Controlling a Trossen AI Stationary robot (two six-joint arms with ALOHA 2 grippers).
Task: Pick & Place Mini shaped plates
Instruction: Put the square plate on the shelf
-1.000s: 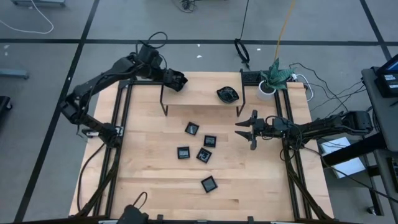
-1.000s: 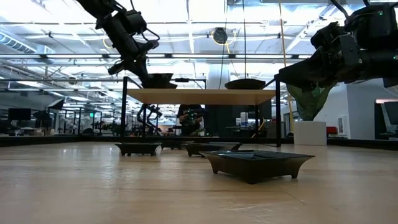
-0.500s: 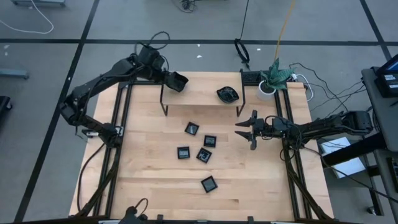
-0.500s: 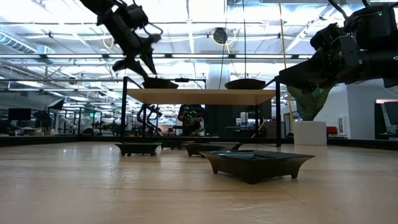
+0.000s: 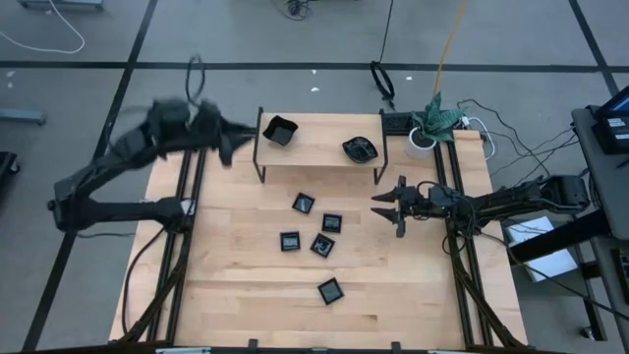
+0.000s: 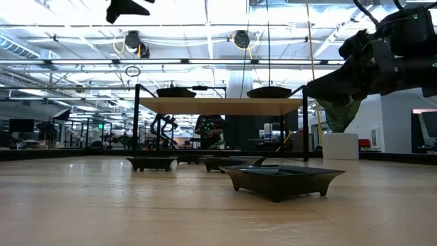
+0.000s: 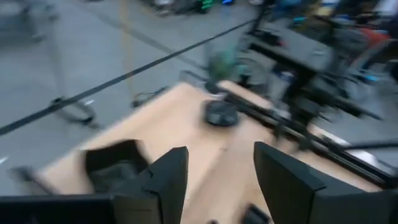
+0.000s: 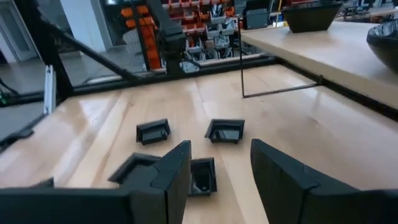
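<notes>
Now, 2 plates on shelf, 5 on table.
We see square plate (image 5: 280,130) at raised shelf (image 5: 319,147) left edge, wavy plate (image 5: 361,149) right. Left gripper (image 5: 224,145) released, beside shelf's left end; right gripper (image 5: 385,206) spread, empty, beside small square plates (image 5: 314,232) mid-table.

square plate (image 5: 280,130) released on shelf (image 5: 319,152), left gripper (image 5: 224,146) withdrawn

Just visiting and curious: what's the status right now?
Left gripper open, empty, beside the shelf. Right gripper open, hovering. Two plates on shelf, five plates on table. Nothing in the way.
</notes>
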